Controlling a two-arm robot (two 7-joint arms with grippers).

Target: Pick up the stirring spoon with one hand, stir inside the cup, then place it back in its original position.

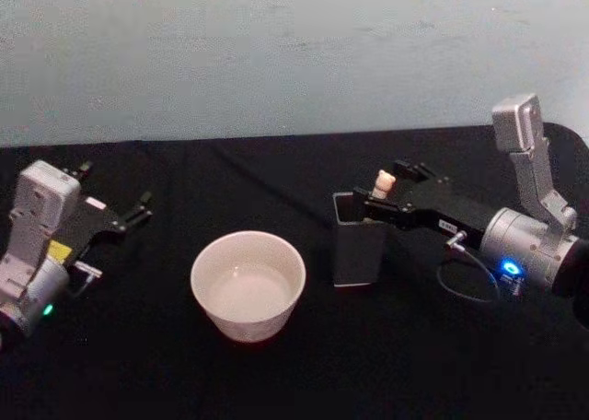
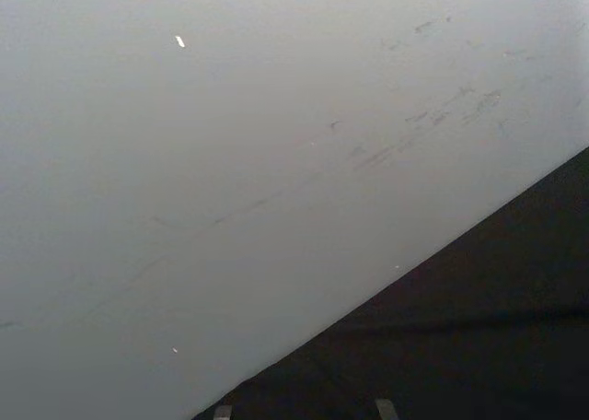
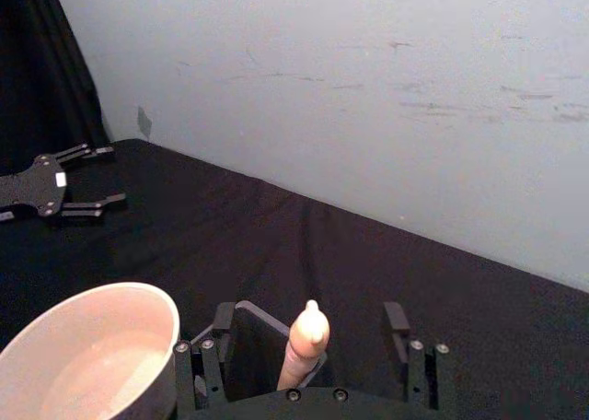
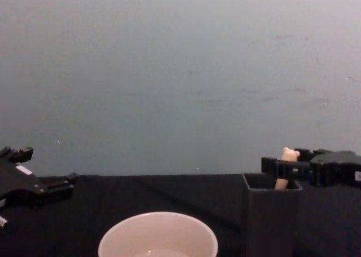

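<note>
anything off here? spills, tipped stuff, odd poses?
Nothing stands out. The cup stands upright with no spill around it. The stirring spoon sits in the upright dark holder, and the right gripper has its fingers open either side of the handle. The left gripper is parked at the left.

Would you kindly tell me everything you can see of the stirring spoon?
The stirring spoon shows a pale beige handle topped by a small bear head. It stands slightly tilted in the dark grey square holder, its bowl hidden inside. The right gripper has its open fingers flanking the handle, without clearly touching it.
</note>
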